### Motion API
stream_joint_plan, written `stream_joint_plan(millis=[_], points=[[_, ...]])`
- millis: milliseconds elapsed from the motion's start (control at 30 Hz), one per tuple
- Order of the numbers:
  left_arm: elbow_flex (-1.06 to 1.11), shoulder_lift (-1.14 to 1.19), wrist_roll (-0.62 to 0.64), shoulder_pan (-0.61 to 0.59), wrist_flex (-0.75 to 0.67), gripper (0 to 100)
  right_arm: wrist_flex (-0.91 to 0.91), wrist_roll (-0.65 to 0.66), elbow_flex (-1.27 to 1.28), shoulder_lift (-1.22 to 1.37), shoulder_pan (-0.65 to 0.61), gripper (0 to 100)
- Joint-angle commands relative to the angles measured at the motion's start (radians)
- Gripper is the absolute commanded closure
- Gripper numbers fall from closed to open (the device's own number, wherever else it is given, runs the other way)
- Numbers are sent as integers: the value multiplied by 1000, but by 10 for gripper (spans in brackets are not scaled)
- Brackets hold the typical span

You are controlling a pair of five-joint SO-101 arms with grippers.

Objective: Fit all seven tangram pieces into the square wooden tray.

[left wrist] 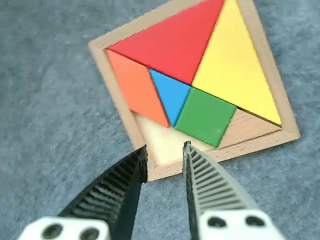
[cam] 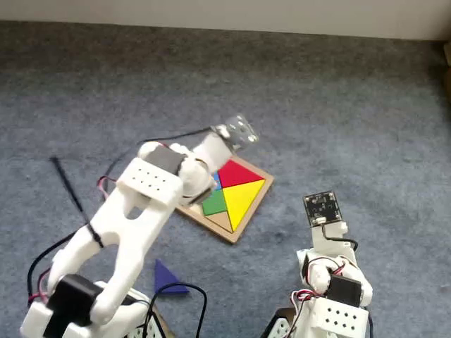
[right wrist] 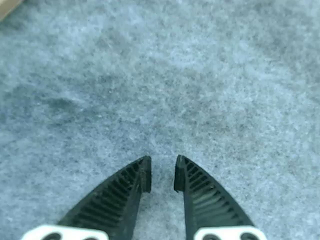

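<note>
The square wooden tray [left wrist: 117, 102] holds a red triangle [left wrist: 172, 40], a yellow triangle [left wrist: 235, 65], an orange parallelogram [left wrist: 135, 87], a small blue triangle [left wrist: 170, 92] and a green square [left wrist: 206, 116]. Bare wood shows in one spot [left wrist: 160, 142] along its near side, beside a plain wooden triangle. My left gripper [left wrist: 165, 152] hovers open over the tray's near corner, holding nothing. In the high view the left arm [cam: 144, 190] covers part of the tray [cam: 232, 232]. A purple triangle [cam: 168, 277] lies on the carpet near the left arm's base. My right gripper [right wrist: 162, 172] is slightly open over bare carpet.
Grey-blue carpet covers the whole floor. The right arm [cam: 328, 271] sits folded at the bottom right, clear of the tray. A black cable [cam: 70, 190] runs along the left arm. A tan wooden edge [right wrist: 7, 5] shows at a corner of the right wrist view.
</note>
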Motion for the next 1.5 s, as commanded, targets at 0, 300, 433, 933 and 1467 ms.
stream_joint_plan(millis=[0,300,433,933,1467], points=[[42,-176,68,-93,-3,874,-19,6,62,-2,12,908],[414,-690,135,-446,-9,871,-18,6,30,-2,-8,908],[561,-857,133,-595,-3,870,-10,-20,-104,-2,-51,908],[725,-981,169,-1018,-3,873,67,-216,-526,157,-685,908],[720,-989,270,-1497,-11,870,-153,-585,-854,871,-1253,904]])
